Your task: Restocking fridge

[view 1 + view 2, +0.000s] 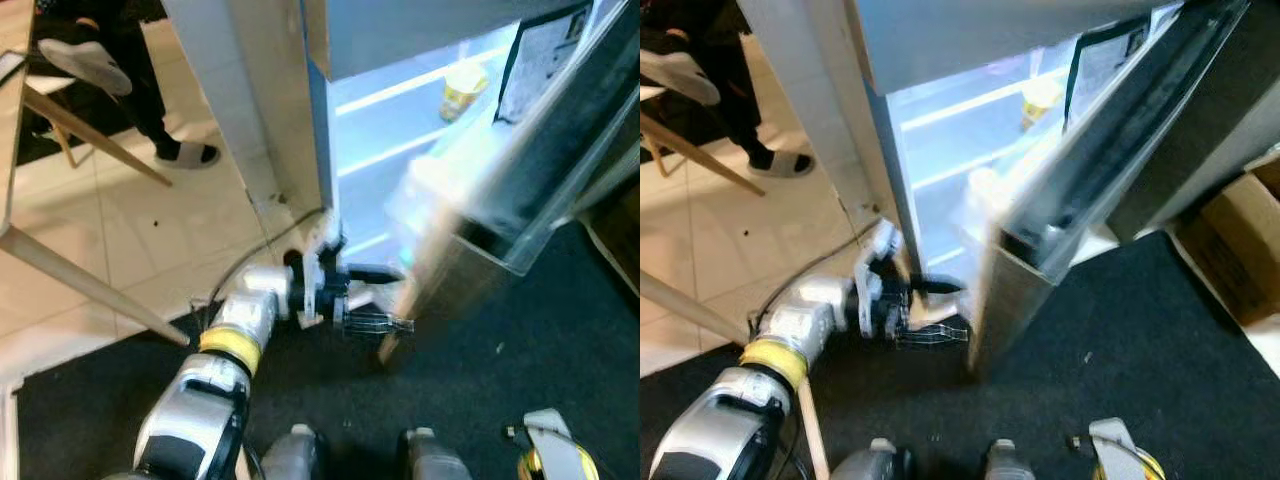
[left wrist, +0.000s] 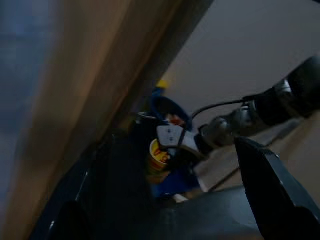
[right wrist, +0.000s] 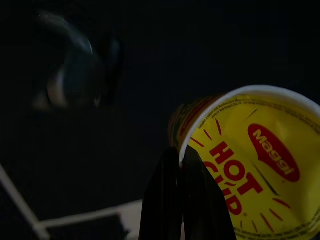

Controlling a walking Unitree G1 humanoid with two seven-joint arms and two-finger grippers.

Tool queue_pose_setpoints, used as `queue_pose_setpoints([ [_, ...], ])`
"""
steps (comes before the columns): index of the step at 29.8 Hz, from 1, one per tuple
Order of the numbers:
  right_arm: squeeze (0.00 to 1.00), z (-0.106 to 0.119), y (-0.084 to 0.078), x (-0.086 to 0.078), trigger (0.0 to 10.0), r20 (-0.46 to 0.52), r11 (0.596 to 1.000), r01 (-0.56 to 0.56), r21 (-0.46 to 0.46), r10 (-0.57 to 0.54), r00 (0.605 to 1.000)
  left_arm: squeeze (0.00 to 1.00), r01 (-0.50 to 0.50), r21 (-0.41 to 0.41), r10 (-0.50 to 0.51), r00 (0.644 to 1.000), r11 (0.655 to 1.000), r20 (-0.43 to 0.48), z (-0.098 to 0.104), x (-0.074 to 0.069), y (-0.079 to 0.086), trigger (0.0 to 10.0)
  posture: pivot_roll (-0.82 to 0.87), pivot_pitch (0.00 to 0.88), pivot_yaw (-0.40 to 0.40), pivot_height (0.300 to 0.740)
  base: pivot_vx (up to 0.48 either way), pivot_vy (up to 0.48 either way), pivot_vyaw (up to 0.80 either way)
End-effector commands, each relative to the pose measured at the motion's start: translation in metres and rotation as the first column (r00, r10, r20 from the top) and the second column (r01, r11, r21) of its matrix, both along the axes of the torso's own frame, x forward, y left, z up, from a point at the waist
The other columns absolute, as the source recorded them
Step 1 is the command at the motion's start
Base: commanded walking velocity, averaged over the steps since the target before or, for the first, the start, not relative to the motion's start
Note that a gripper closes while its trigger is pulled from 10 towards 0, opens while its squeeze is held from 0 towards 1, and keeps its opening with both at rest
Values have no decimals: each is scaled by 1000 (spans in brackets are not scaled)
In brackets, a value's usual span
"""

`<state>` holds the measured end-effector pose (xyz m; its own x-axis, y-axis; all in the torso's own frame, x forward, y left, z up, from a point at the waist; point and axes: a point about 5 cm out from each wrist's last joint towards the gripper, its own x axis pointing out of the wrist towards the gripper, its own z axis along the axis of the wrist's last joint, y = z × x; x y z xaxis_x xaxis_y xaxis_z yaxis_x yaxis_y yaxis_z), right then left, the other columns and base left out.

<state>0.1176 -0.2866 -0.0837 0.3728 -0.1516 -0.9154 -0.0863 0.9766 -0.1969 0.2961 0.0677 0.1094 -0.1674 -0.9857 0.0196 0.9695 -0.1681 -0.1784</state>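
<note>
Silver left arm [image 1: 215, 380] fills the lower foreground, reaching forward to the foot of the open fridge [image 1: 400, 120]. Fridge door [image 1: 1110, 150] stands swung out to the robot's right, over dark carpet [image 1: 500, 340]; lit white shelves [image 1: 400, 95] show inside. One yellow cup [image 1: 462, 88] sits on an upper shelf. Left gripper [image 1: 385, 298] is beside the door's lower edge, fingers spread apart, nothing seen between them. Right gripper [image 3: 182, 200] has its fingers pressed together on the rim of a yellow Maggi Hot Cup [image 3: 255, 165], lid facing the wrist camera. A person's slippered foot [image 1: 188, 153] rests on the tiled floor [image 1: 120, 230] behind
</note>
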Motion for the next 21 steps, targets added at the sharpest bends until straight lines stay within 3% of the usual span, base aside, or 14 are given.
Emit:
queue_pose_setpoints([
  [1,0,-4,1,-11,10000,-32,1000,21,7,-21,999,0,34,3,-34,999,999,-22,-6,-8,-7,10000,-146,218,68,740,0,0,0],
  [3,0,-5,6,-9,10000,-31,1000,19,22,-18,999,0,-73,37,76,991,997,-111,-38,-18,0,10000,-131,195,66,740,0,0,0],
  [6,0,-6,9,-9,10000,-32,999,17,28,-16,999,0,-131,59,139,980,990,-146,-50,-20,7,10000,-131,195,66,740,0,0,0],
  [8,0,-7,14,-7,10000,-30,999,14,52,-13,999,0,-339,186,376,896,922,-235,-86,-32,44,10000,-115,175,65,740,0,0,0],
  [9,0,-7,14,-7,10000,-30,999,14,52,-13,999,0,-339,186,376,896,922,-235,-86,-32,44,10000,-115,175,65,740,0,0,0],
  [11,0,-7,16,-4,10000,-20,998,16,64,-14,1000,0,-504,342,596,756,793,-270,-117,-51,81,10000,-105,161,63,740,0,0,0],
  [12,0,-7,16,-4,10000,-20,998,16,64,-14,1000,0,-504,342,596,756,793,-270,-117,-51,81,10000,-105,161,63,740,0,0,0],
  [13,0,-7,18,-1,10000,-10,997,16,71,-15,1000,0,-572,436,706,658,695,-262,-133,-64,99,10000,-102,149,61,740,0,0,0],
  [14,0,-7,18,-1,10000,-10,997,16,71,-15,1000,0,-572,436,706,658,695,-262,-133,-64,99,10000,-102,149,61,740,0,0,0],
  [15,0,-7,18,0,10000,-2,997,16,76,-16,1000,0,-606,499,772,587,619,-245,-142,-74,111,10000,-102,149,61,740,0,0,0],
  [16,0,-7,18,0,10000,-2,997,16,76,-16,1000,0,-606,499,772,587,619,-245,-142,-74,111,10000,-102,149,61,740,0,0,0],
  [18,0,-5,21,9,10000,24,996,-1,84,-1,1000,0,-637,661,908,379,396,-179,-167,-106,138,10000,-95,129,55,740,0,0,0],
  [20,0,-4,24,15,10000,36,996,-22,84,19,999,0,-609,753,963,234,251,-131,-183,-132,152,10000,-89,116,47,740,0,0,0],
  [21,0,-4,24,15,10000,36,996,-22,84,19,999,0,-609,753,963,234,251,-131,-183,-132,152,10000,-89,116,47,740,0,0,0],
])
